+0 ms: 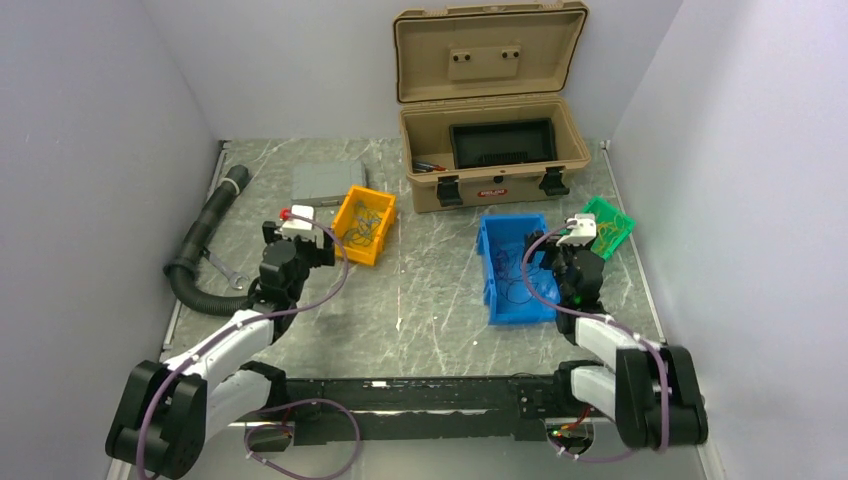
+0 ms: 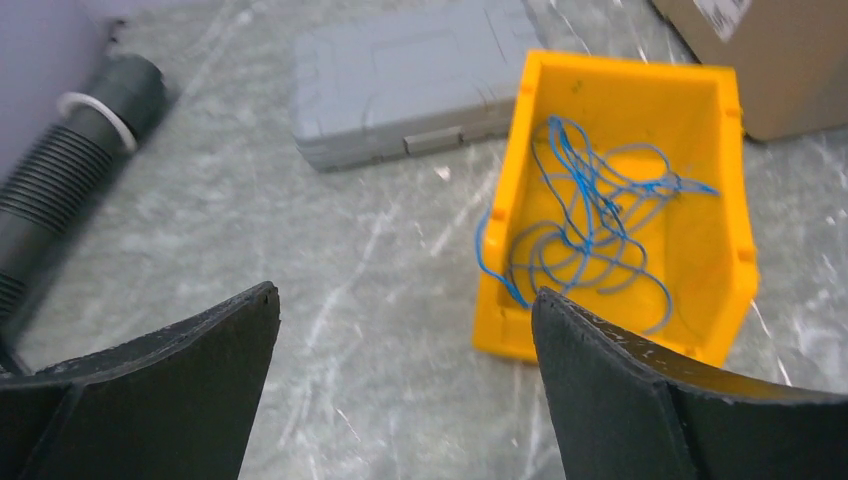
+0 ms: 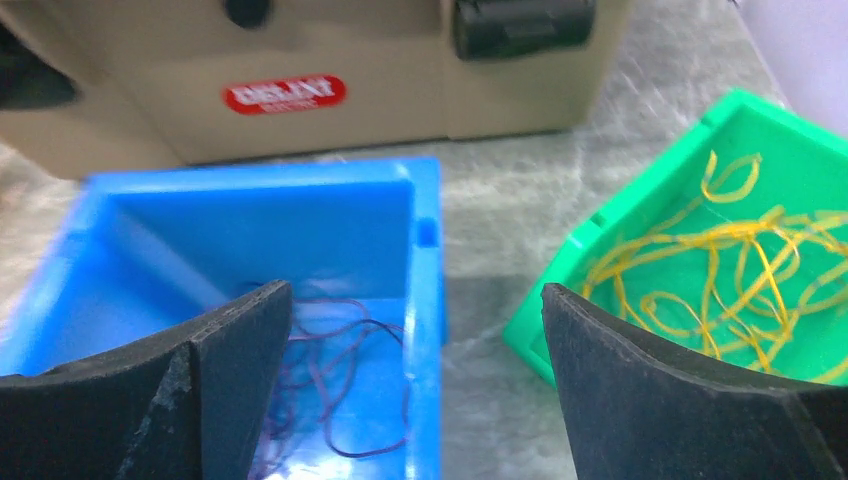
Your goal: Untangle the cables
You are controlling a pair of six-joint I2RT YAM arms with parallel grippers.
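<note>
Top external: shows left claw [image 1: 300, 240] spread and empty above the tabletop [image 1: 430, 300], with yellow bin [image 1: 364, 225] just ahead to its right. Shows right claw [image 1: 575, 255] spread too, gripping nothing, between blue bin [image 1: 513, 268] at its left and green bin [image 1: 605, 226] ahead-right.

Left wrist: looks past wide-apart fingers [image 2: 640, 400] at blue wires [image 2: 590, 215] tangled inside yellow bin, ahead of right finger. Gray case [image 2: 410, 85] farther ahead, black hose [image 2: 70, 160] off to the left.

Right wrist: finds dark wires [image 3: 335, 370] in blue bin beside left finger [image 3: 220, 380], yellow wires [image 3: 720, 270] in green bin ahead of right finger, tan case [image 3: 300, 80] beyond both.
</note>
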